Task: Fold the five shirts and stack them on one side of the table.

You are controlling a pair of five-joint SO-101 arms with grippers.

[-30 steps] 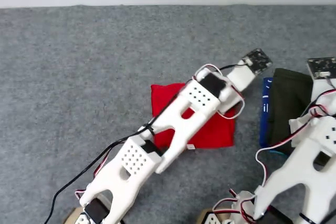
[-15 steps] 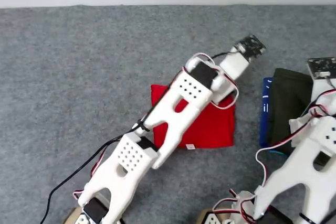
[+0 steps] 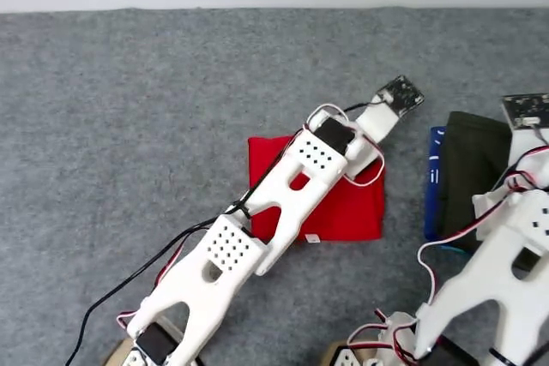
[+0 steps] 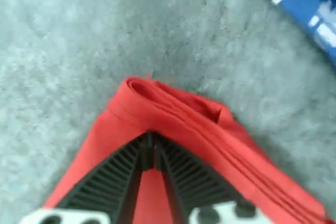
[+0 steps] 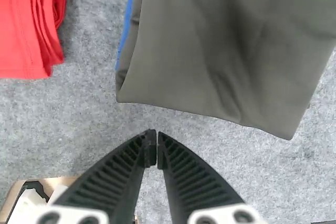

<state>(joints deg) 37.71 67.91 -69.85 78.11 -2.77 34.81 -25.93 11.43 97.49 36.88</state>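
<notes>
A folded red shirt (image 3: 343, 207) lies flat mid-table, with my left arm (image 3: 317, 160) stretched across it. In the left wrist view my left gripper (image 4: 150, 139) is shut, its tips down on the red shirt (image 4: 173, 103) close to a layered corner; nothing shows between the fingers. To the right lies a folded dark olive shirt (image 3: 472, 169) on top of a blue shirt (image 3: 434, 186). My right gripper (image 5: 153, 142) is shut over bare carpet, just short of the near edge of the olive shirt (image 5: 226, 45).
Grey carpet-like cloth (image 3: 129, 126) covers the table, with open room on the left and at the back. The right arm (image 3: 506, 272) stands at the front right beside the stack. Cables trail from both arm bases.
My left arm's wrist has swung back and to the left over the red shirt's far right corner. The red shirt has barely shifted. The right arm has stayed still.
</notes>
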